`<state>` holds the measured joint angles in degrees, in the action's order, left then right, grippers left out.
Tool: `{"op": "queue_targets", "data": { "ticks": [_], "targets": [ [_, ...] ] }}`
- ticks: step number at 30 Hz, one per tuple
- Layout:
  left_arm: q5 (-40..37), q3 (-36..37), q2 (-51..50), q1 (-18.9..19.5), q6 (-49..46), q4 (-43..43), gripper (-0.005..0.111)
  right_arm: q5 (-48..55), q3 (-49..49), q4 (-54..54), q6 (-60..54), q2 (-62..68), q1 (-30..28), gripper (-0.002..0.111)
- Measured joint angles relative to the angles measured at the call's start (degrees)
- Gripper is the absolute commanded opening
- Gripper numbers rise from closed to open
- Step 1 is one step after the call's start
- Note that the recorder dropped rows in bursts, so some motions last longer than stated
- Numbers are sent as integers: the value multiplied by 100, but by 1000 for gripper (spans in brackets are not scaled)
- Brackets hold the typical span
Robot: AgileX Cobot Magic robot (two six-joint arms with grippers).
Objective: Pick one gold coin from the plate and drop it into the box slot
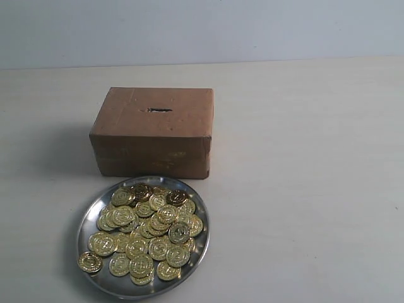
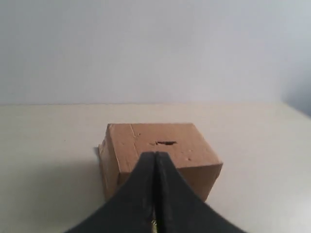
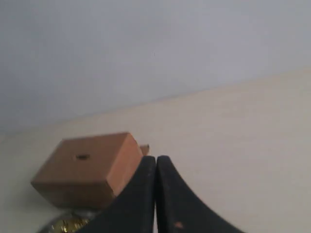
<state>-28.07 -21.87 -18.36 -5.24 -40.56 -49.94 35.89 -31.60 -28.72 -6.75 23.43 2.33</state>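
Note:
The brown cardboard box (image 1: pixel 151 129) stands on the pale table with its dark slot (image 1: pixel 160 110) in the top face. Right in front of it lies the silver plate (image 1: pixel 85 221), heaped with several gold coins (image 1: pixel 148 227); one coin (image 1: pixel 89 262) rests on the plate's left rim. Neither gripper shows in the exterior view. My left gripper (image 2: pixel 154 154) is shut, its tips in line with the box (image 2: pixel 141 141) and its slot (image 2: pixel 165 143); a gold speck shows low in the seam between the fingers. My right gripper (image 3: pixel 156 158) is shut beside the box (image 3: pixel 82 170), with the coins (image 3: pixel 70 224) below it.
The table is a plain cream surface running back to a pale grey wall. A small brown flap (image 3: pixel 145 149) sticks out behind the box in the right wrist view. Open table lies to the right of the box and plate.

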Motion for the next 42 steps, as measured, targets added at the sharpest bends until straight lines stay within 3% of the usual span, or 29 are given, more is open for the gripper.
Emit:
{"op": "queue_targets", "data": {
  "ticks": [4,8,10,11,15,19,27,36,38,41,42],
  "targets": [
    [-784,-803,-1587,-22,-2174,-518,0,344,-366,-118,-653,1224,0,0],
    [-1459,-1676,-3348,-425,-3297,-648,0,471,-394,-484,-1344,2354,0,0],
    [-1806,-2164,-4191,-746,-3502,-307,0,566,-394,-683,-1651,2785,0,0],
    [-2168,-2613,-5069,-1096,-3555,274,0,663,-394,-958,-1991,3162,0,0],
    [-2759,-3498,-6788,-1917,-3337,1857,0,780,-394,-1587,-2618,3702,0,0],
    [-2590,-3672,-7384,-2238,-3063,2502,0,857,-394,-1723,-2685,3732,0,0],
    [-1876,-3691,-8008,-2388,-819,3640,0,1123,-394,-2299,-3212,3732,0,0],
    [-1815,-3717,-8510,-2743,-439,4032,1,1195,-394,-2380,-3319,3732,0,0],
    [-1805,-3720,-8593,-2866,-424,4103,8,1195,-394,-2380,-3329,3732,0,0],
    [-1805,-3720,-8698,-3020,-424,4374,43,1195,-394,-2380,-3337,3732,0,0],
    [-1805,-3720,-8717,-3046,-424,4415,50,1195,-394,-2380,-3337,3732,0,0]
  ]
}}
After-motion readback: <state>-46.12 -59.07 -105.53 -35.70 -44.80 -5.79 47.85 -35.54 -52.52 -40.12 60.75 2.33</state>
